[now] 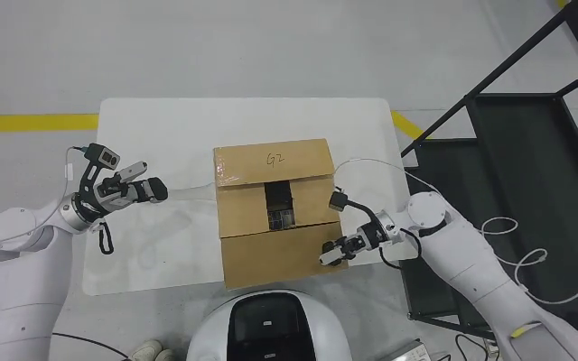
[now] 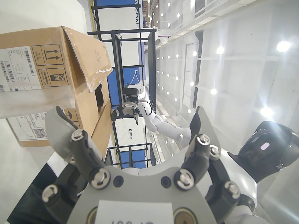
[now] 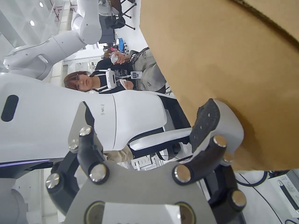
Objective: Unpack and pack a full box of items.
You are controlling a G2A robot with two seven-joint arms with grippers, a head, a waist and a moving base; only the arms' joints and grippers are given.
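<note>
- Brown cardboard box point(image 1: 271, 212) at the middle of the table point(image 1: 153, 126), long axis running side to side.
- Flaps partly folded over the top, with tape shreds along one torn edge. Printed labels on the side panel facing the left arm.
- Dark contents point(image 1: 279, 206) visible through a rectangular gap at the top's centre.
- Spread open and gripping nothing: right gripper point(image 1: 332, 254), at the box's near right corner. One finger point(image 3: 205, 120) just beside the cardboard, contact not determinable.
- Likewise open and empty: left gripper point(image 1: 155, 189), well apart from the box, off its left side.
- Nearer arm: the right, with the box lying to its left. Near flap's right edge probably the next hold.
</note>
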